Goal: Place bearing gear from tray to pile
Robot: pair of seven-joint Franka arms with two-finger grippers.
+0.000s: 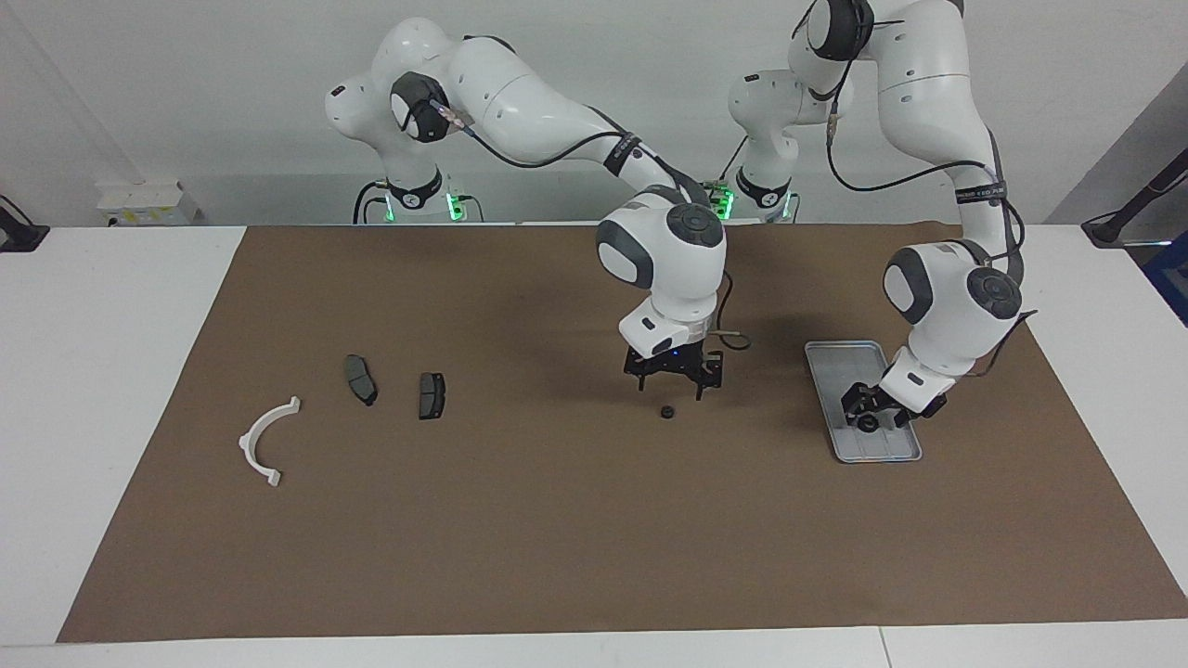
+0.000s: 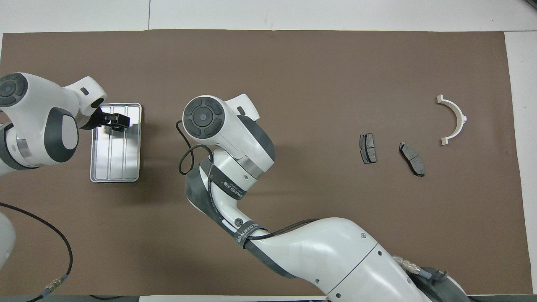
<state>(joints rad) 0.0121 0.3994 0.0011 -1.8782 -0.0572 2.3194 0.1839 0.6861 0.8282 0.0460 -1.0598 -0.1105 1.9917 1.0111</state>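
Observation:
The silver tray [image 1: 840, 364] [image 2: 115, 165] lies on the brown mat toward the left arm's end of the table. My left gripper [image 1: 870, 417] [image 2: 117, 121] is down inside it, at a small dark round bearing gear [image 1: 868, 425]. Another small black bearing gear [image 1: 666, 411] lies on the mat mid-table. Just above that gear hangs my right gripper [image 1: 675, 376], open and holding nothing; the overhead view hides both under the right wrist. The pile lies toward the right arm's end: two dark pads [image 1: 360, 378] [image 1: 431, 395] and a white curved bracket [image 1: 269, 441] [image 2: 453, 119].
The brown mat [image 1: 557, 538] covers most of the white table. The right arm stretches across the middle of the mat. A loose black cable [image 2: 184, 155] loops beside the right wrist.

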